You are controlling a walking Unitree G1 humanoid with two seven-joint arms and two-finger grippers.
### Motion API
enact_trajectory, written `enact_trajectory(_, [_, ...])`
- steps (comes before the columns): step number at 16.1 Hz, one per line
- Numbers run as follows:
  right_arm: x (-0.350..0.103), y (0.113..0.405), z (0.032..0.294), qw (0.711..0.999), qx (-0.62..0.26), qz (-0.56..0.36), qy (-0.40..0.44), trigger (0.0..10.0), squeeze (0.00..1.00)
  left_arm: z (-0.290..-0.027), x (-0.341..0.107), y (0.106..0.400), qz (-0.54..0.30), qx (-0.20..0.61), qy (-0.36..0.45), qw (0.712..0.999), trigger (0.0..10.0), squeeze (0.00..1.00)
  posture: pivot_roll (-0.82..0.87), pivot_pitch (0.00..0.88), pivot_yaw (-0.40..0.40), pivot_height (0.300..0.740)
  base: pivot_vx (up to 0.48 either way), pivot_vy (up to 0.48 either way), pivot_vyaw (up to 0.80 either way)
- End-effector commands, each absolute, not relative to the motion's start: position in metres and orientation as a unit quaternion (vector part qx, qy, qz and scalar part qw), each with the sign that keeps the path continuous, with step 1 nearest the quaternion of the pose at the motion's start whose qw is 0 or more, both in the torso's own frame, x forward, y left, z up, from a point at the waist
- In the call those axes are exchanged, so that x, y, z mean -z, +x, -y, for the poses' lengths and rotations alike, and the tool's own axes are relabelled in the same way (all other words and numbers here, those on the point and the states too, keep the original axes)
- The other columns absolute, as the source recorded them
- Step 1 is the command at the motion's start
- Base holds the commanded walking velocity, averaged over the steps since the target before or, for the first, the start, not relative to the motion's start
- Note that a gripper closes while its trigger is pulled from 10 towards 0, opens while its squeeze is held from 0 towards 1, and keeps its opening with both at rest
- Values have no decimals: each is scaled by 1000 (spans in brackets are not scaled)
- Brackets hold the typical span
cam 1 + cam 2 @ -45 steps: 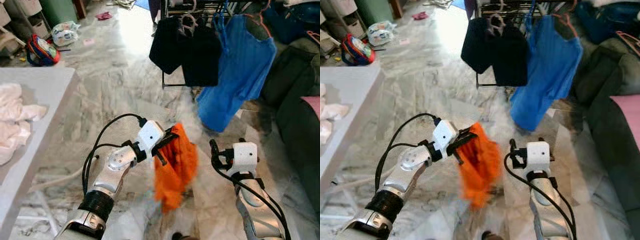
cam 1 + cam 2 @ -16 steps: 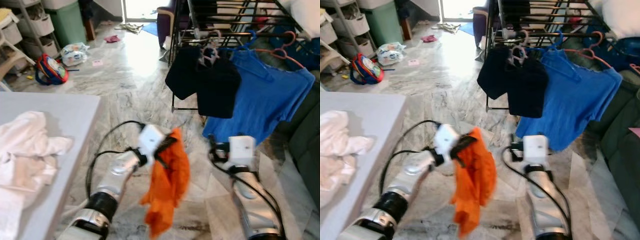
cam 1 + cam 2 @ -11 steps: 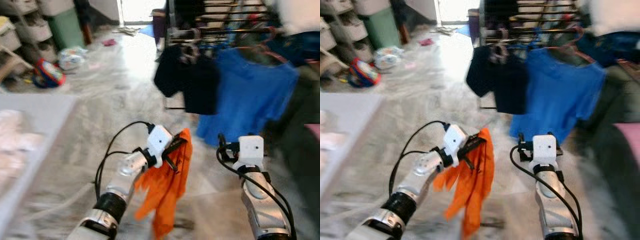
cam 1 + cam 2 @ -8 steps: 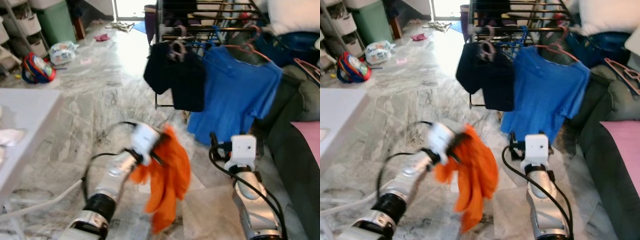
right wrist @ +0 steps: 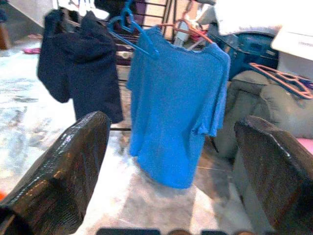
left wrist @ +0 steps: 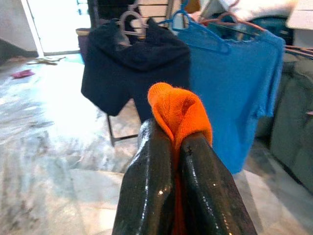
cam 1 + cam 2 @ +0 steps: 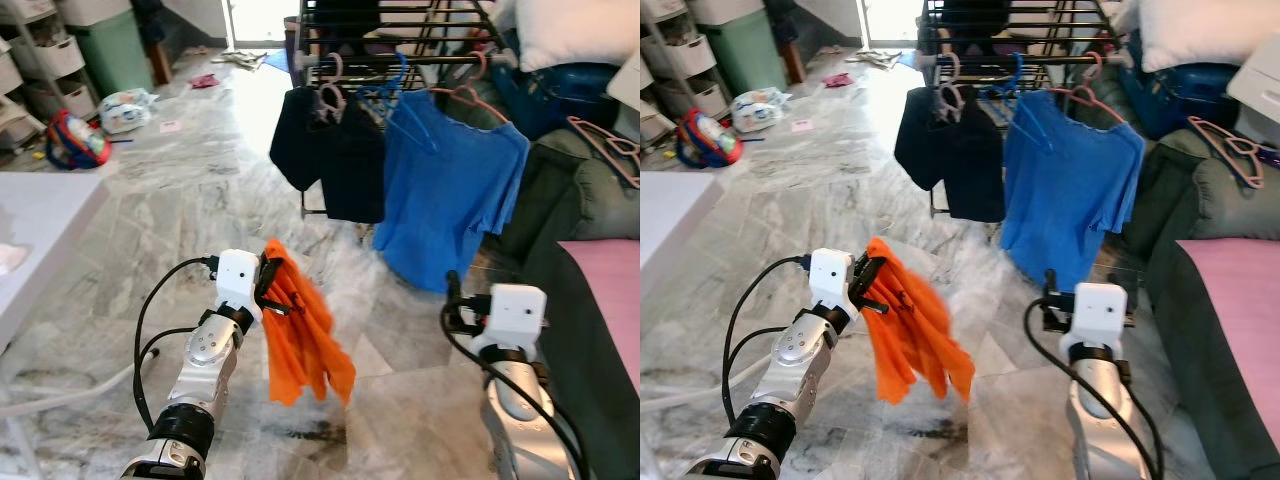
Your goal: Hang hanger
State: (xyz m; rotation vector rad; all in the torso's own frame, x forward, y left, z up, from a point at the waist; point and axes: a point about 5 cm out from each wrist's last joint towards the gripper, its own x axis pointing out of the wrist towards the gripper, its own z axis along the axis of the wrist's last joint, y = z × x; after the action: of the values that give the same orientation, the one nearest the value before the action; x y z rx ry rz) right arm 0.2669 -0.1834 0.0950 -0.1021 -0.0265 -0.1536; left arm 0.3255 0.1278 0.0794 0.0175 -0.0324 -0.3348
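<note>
Floor: marble, running ahead of both jaws to the rack.
Rack: black wire frame, well ahead of both jaws, its front rail carrying clothes on hangers.
Blue shirt: on a pink hanger, ahead of the right jaws and nearest of the hung clothes to them.
Dark shorts: one pair, its two legs side by side, ahead of the left jaws, with a bare blue hanger between them and the blue shirt.
Orange garment: pinched at its top fold by the left jaws, the rest hanging loose below them, clear of the floor. Its hanger cannot be made out under the cloth.
Left jaws: closed tight on the orange fold, held out at about waist height and aimed toward the dark shorts.
Right jaws: wide open, holding nothing, pointing at the blue shirt.
Step in hand: carrying the garment toward the rack; hanging not yet done, by my reading.
Next move: probably close the gap to the rack, lift the left jaws to rail height, and find a free stretch of rail; the right jaws are free to steady the cloth.
</note>
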Motion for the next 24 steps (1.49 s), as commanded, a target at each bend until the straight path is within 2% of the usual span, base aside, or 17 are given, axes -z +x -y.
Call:
enact_trajectory(1, [-104,270,185,995,78,24,-54,10000,0,-125,-87,328,34,168,5,985,10000,0,-90,77,21,740,386,0,0])
enact_trajectory(24, [-110,277,188,994,75,27,-71,10000,0,-107,-89,330,34,201,-14,979,10000,0,-97,87,23,740,473,0,0])
